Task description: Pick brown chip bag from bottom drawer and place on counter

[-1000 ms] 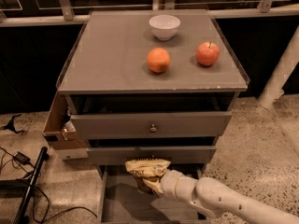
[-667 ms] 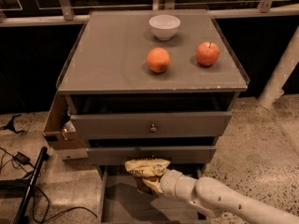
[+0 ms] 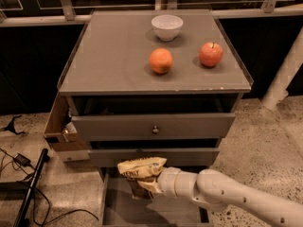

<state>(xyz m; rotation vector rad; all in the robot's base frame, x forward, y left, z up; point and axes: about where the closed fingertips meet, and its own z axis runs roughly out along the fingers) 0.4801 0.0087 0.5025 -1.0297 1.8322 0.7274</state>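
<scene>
The brown chip bag (image 3: pixel 140 170) has a tan crinkled top and a dark lower part. It hangs just above the open bottom drawer (image 3: pixel 123 210), in front of the cabinet. My gripper (image 3: pixel 152 184) is at the end of the white arm that comes in from the lower right. It is shut on the bag's right side, and the bag hides most of the fingers. The counter (image 3: pixel 109 60) is the grey top of the cabinet, well above the bag.
On the counter stand a white bowl (image 3: pixel 166 27), an orange (image 3: pixel 161 61) and a red apple (image 3: pixel 210 54). The top drawer (image 3: pixel 152 126) with a knob is pulled out above the bag. A cardboard box (image 3: pixel 59 131) stands on the floor at the cabinet's left side. Cables (image 3: pixel 23 174) lie on the floor at the left.
The bag and the gripper have moved a little up and to the left. Nothing else has moved.
</scene>
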